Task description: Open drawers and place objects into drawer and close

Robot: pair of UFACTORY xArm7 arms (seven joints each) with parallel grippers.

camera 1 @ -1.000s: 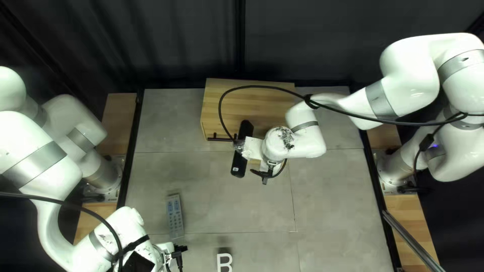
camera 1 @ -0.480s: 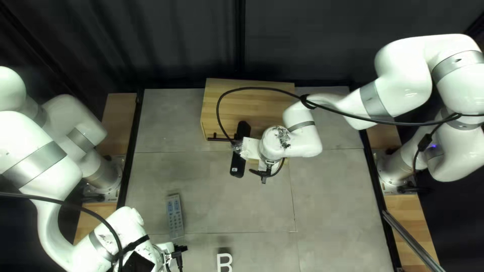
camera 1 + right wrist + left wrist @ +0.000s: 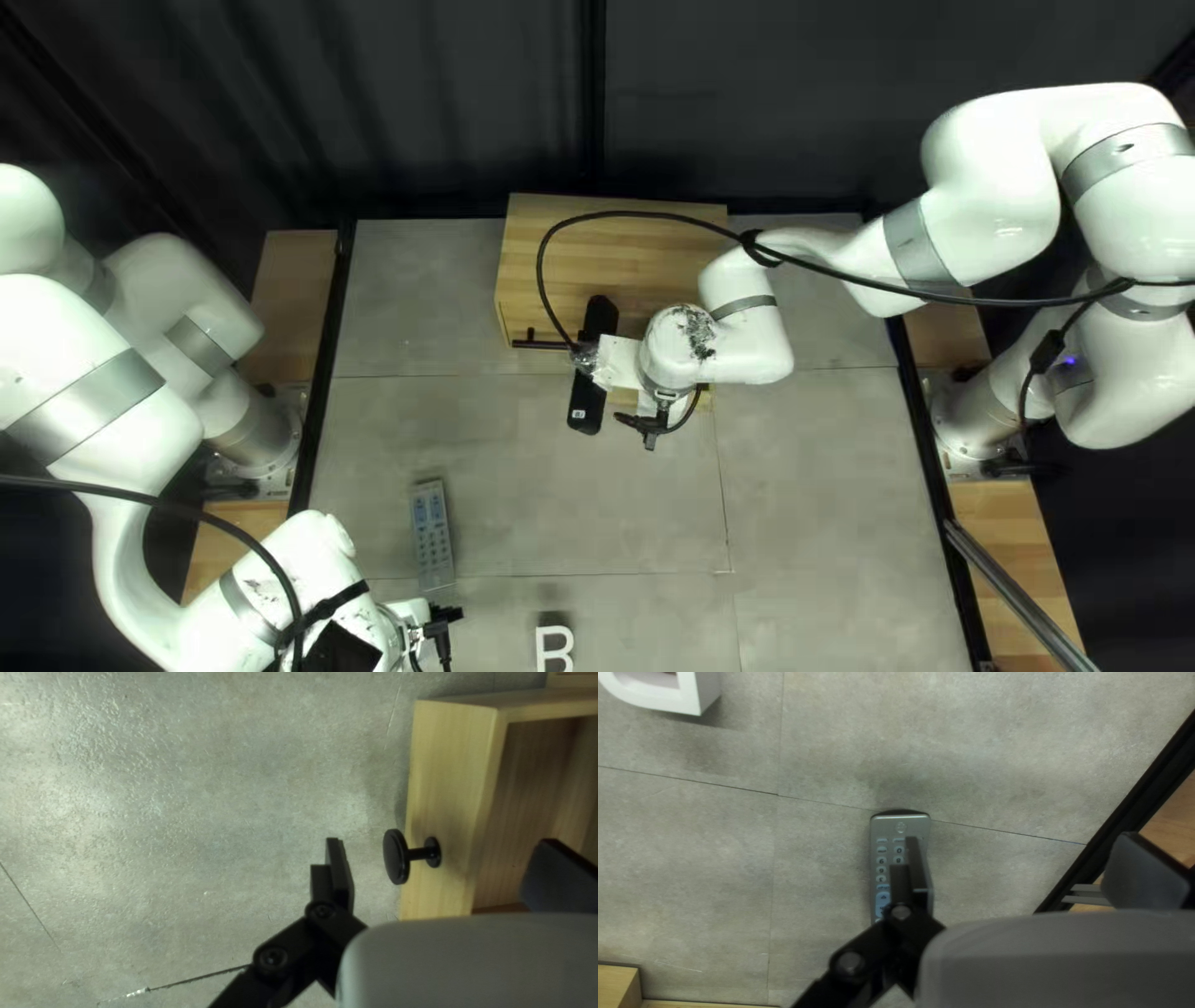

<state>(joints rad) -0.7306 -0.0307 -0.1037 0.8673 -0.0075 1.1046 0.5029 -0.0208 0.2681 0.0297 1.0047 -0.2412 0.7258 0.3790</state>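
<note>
While the long grey remote with light-blue buttons (image 3: 432, 535) lies flat on the grey counter (image 3: 822, 498), at its near left part, the left claw (image 3: 408, 612) is above the near left side. In its wrist view, this claw is open; its two black fingers stand wide apart and hold nothing between them. One of these fingers covers a part of the remote from sight, but I cannot tell if they touch.

The white letter-shaped block (image 3: 543, 650) is to the right of the remote, close to the near side.

At the far middle stands the light wooden cabinet (image 3: 635, 249), with a dark bar handle (image 3: 542, 344) at the left of its front. The right claw (image 3: 647, 403) is in front of this cabinet, mostly hidden under its own wrist. It is also open, with black fingers spread.

In the right wrist view, the pale wooden drawer (image 3: 448, 796) is pulled out, and its inside is visible. Its round black knob (image 3: 396, 857) appears between the two fingers, and the finger on the near side is apart from it.
</note>
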